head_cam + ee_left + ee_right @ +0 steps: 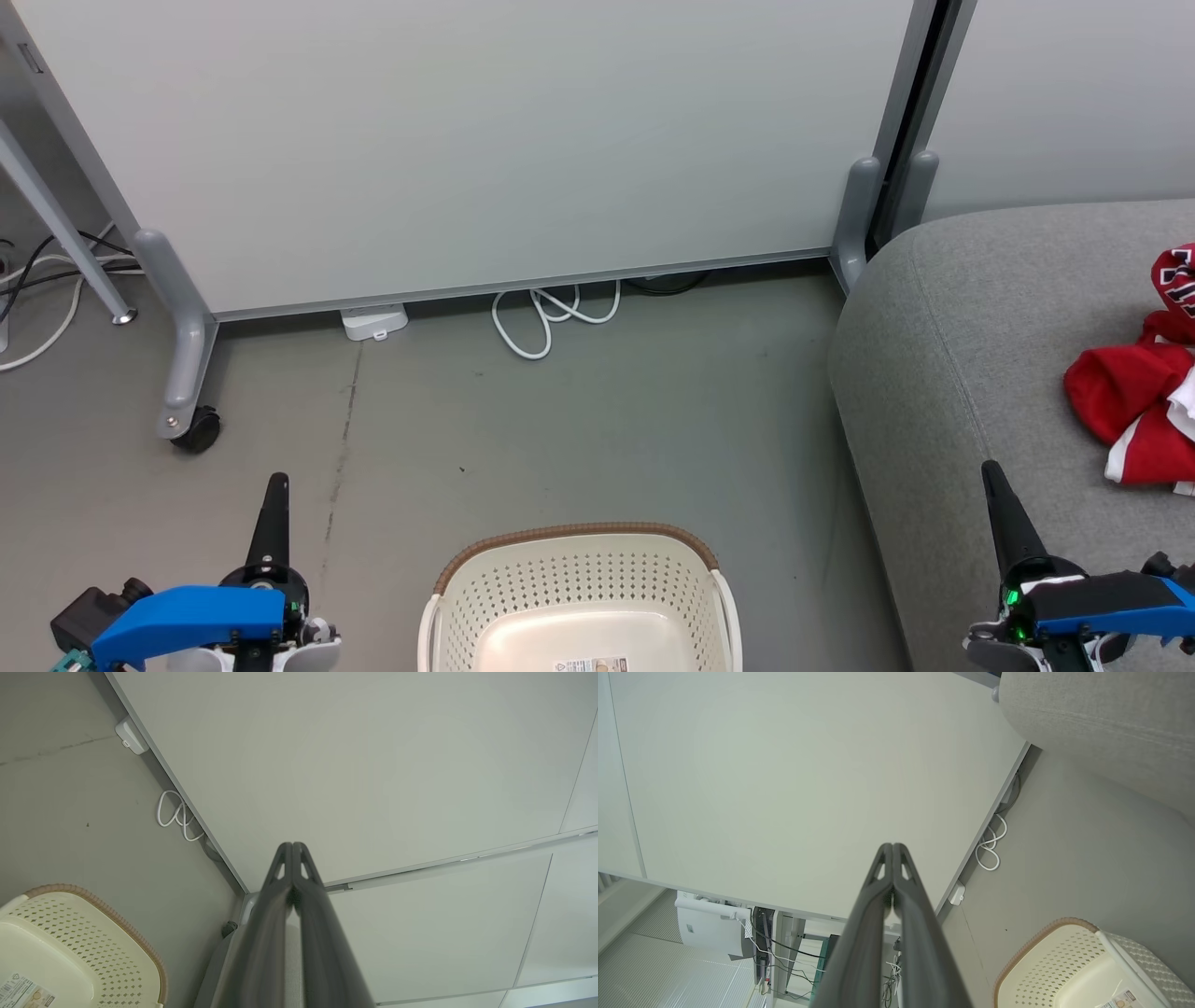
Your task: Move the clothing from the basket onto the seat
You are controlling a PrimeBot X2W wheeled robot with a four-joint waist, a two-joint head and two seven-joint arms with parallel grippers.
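The red clothing with white trim lies in a heap on the grey seat at the right of the head view. The cream basket with its brown rim stands on the floor at bottom centre; its inside shows bare plastic and a label. The basket also shows low in the left wrist view, and the basket sits at the lower right of the right wrist view. My left gripper is shut and holds nothing, left of the basket. My right gripper is shut and holds nothing, over the seat's front edge.
A white partition panel on castor feet stands behind the floor. White cable loops and a small white box lie at its base. More cables run at the far left.
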